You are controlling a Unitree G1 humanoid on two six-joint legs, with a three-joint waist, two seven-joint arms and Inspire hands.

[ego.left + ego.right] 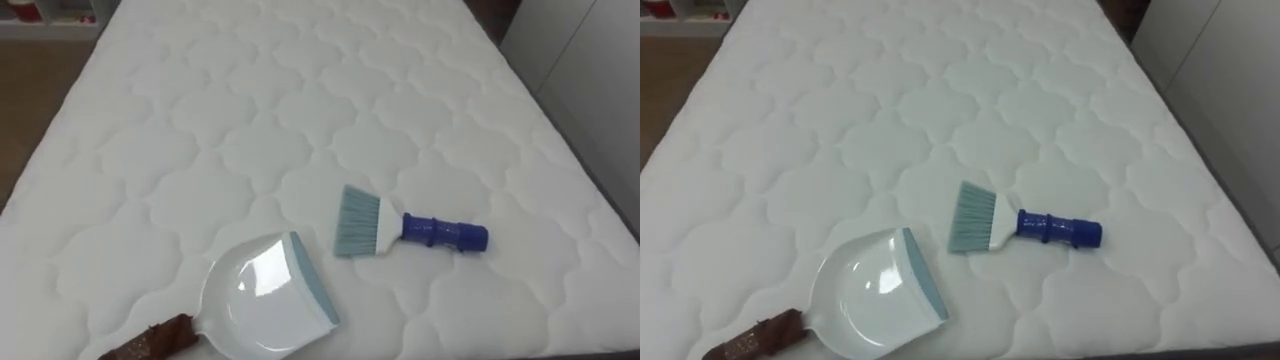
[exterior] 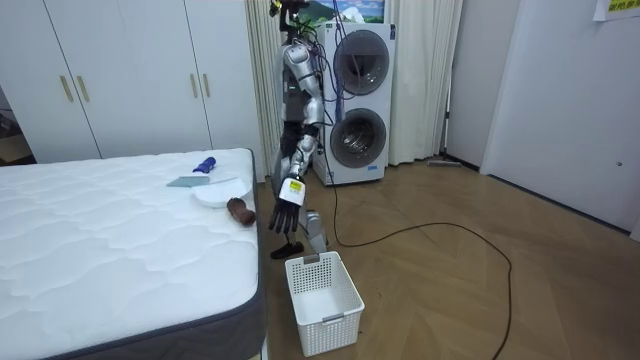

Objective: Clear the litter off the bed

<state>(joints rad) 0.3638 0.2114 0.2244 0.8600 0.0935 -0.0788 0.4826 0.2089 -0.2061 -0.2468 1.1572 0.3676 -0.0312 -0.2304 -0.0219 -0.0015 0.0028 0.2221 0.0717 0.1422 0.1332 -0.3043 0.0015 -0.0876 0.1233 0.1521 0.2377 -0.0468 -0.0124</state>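
The blue-handled hand brush (image 1: pixel 405 228) is laid on the white quilted mattress (image 1: pixel 200 120), just beside a white dustpan (image 1: pixel 262 298) with a brown handle. In the room view the left hand (image 2: pixel 287 215) is seen hanging beside the mattress edge, near the dustpan, with fingers relaxed and nothing held. A white laundry basket (image 2: pixel 333 325) is set on the floor nearby.

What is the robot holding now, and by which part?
Nothing. The left hand hangs open beside the bed; the brush and the dustpan lie on it untouched.
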